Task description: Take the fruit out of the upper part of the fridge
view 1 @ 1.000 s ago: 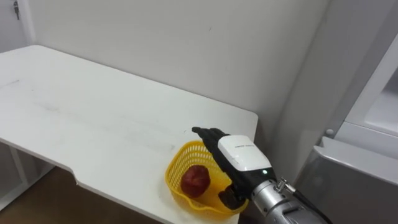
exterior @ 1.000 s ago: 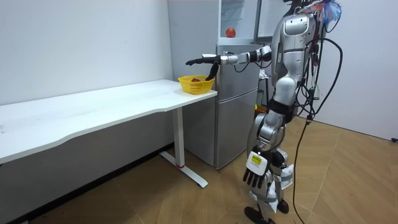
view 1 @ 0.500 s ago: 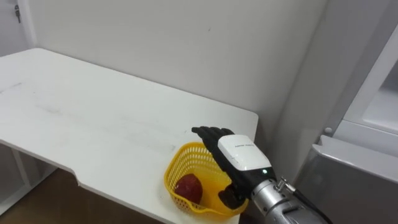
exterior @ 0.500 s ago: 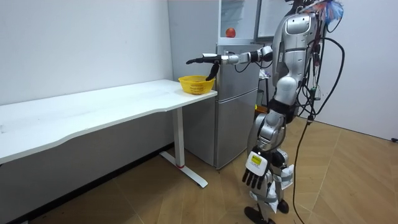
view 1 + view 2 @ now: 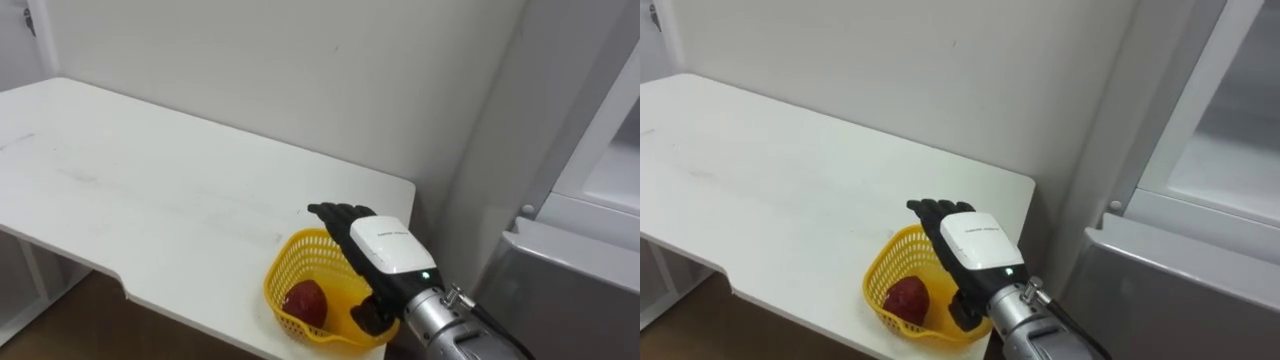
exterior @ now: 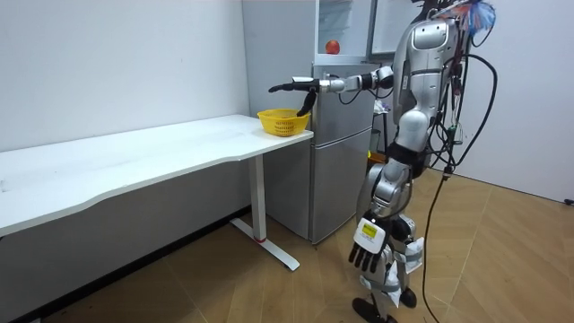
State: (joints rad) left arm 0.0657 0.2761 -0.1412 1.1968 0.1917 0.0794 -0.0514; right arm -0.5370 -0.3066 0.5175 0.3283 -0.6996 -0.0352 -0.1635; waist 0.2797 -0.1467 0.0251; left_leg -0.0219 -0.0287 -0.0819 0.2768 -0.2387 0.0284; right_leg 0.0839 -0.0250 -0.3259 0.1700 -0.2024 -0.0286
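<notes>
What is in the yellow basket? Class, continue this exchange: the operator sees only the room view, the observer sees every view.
Observer: A red fruit lies in the yellow basket, toward its left side.
Operator: Is the right hand gripping it?
Observer: No. The right hand is above the basket's right part, fingers straight, apart from the fruit.
Operator: Where does its thumb go?
Observer: It points down at the basket's near rim; whether it touches, I cannot tell.

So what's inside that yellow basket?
A red fruit lies in the yellow basket. The robot's right hand, fingers straight, hovers over its right side, so anything beneath there is hidden.
</notes>
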